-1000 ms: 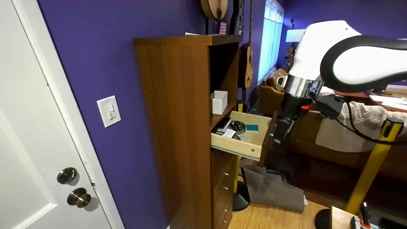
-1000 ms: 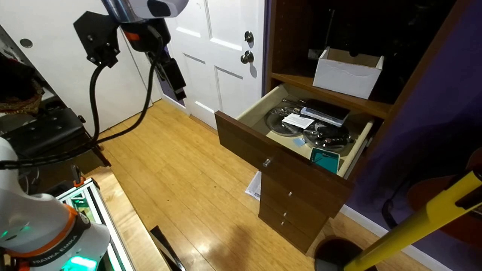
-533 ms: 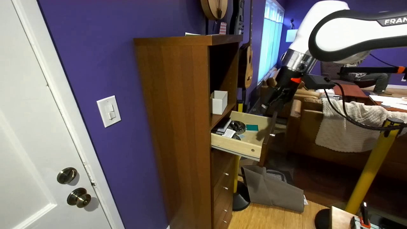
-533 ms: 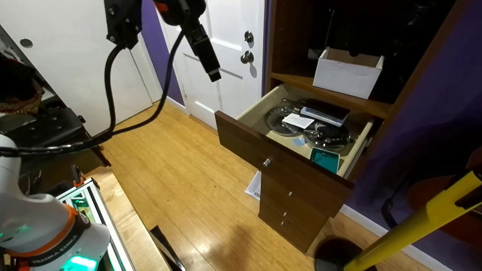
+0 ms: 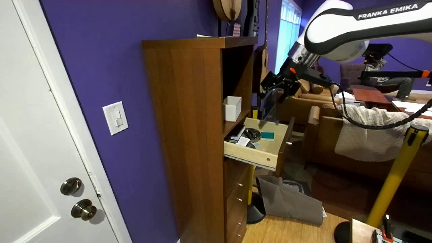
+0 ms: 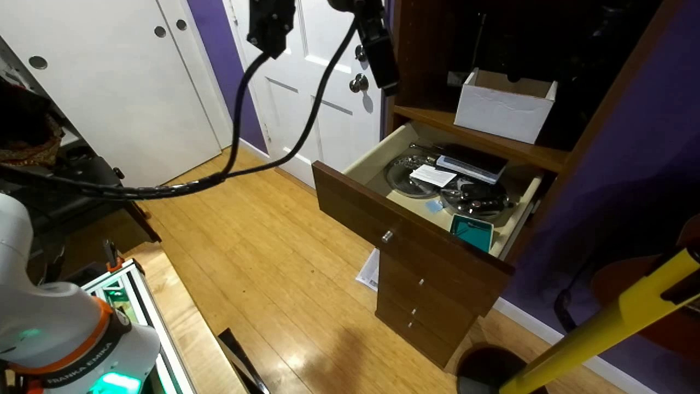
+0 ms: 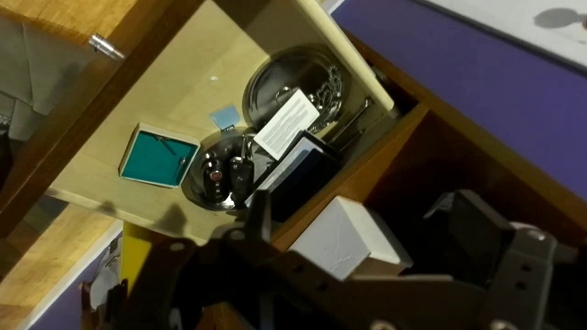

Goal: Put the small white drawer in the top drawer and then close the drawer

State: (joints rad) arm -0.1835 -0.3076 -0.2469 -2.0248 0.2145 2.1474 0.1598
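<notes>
The small white drawer is an open white box on the cabinet shelf just above the top drawer. It also shows upright in an exterior view and in the wrist view, where gripper parts hide some of it. The top drawer is pulled out, with its brown front and pale bottom showing. My gripper is in the air above the drawer's outer part, apart from the box. In the wrist view the gripper has its fingers spread with nothing held, the box showing between them.
The drawer holds a green-lined box, a white card, round dishes with keys, and a dark case. A yellow post stands beside the cabinet. A guitar hangs behind it. Dark items stand deeper on the shelf.
The gripper has risen and moved toward the cabinet shelf, and the wrist has tilted so the fingers point more toward the cabinet. The white box and the open drawer have not moved.
</notes>
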